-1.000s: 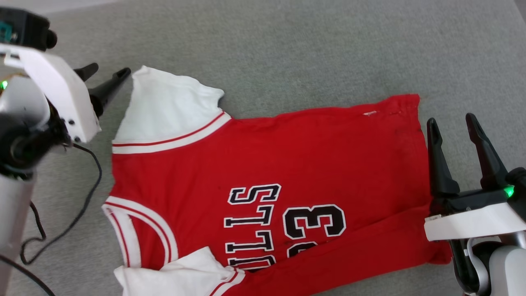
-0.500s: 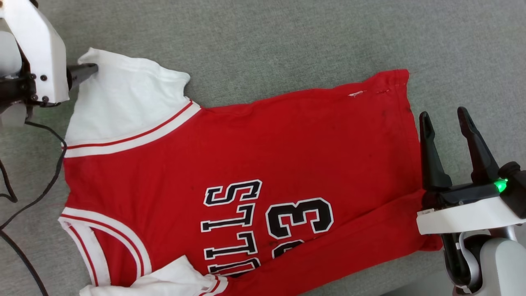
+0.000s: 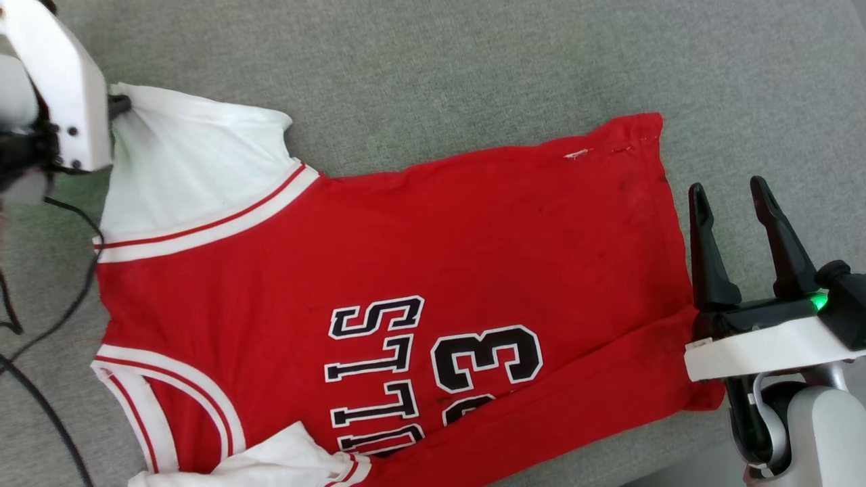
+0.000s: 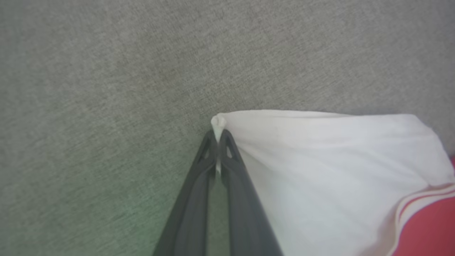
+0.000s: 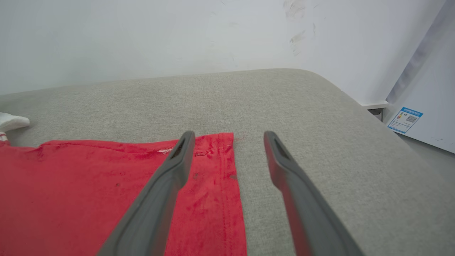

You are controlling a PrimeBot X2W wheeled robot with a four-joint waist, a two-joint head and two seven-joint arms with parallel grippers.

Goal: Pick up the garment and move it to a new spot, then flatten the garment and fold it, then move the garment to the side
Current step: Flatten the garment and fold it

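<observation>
1. Nearest the robot, the garment's [image 3: 406, 257] long near edge is folded up over itself, covering the lower part of the black "BULLS 23" print. The near white sleeve [image 3: 270, 460] is bunched at the fold's left end.
2. The garment lies spread on a grey cushion [image 3: 473, 61], with its neck band to the robot's left and its hem [image 3: 666, 230] to the right.
3. At the hem, the right gripper [image 3: 727, 188] has its two dark fingers spread wide and holds nothing. Seen from its wrist, the right gripper [image 5: 229, 135] has one finger over the red cloth [image 5: 89, 185] and the other over the bare cushion [image 5: 320, 106], with the hem edge between them. It does not touch the cloth.
4. A black cable [image 3: 40, 338] trails over the cushion on the left side.
5. Farther back on the left, the left gripper [image 4: 219, 133] is pinched nearly shut on the corner of the far white sleeve [image 4: 320, 170]. A small nub of cloth pokes out past its tips, and the sleeve is drawn taut toward them.
6. Beyond the cushion's far edge stands a white wall [image 5: 142, 35], with a blue label [image 5: 405, 120] on a pale panel to the right.
</observation>
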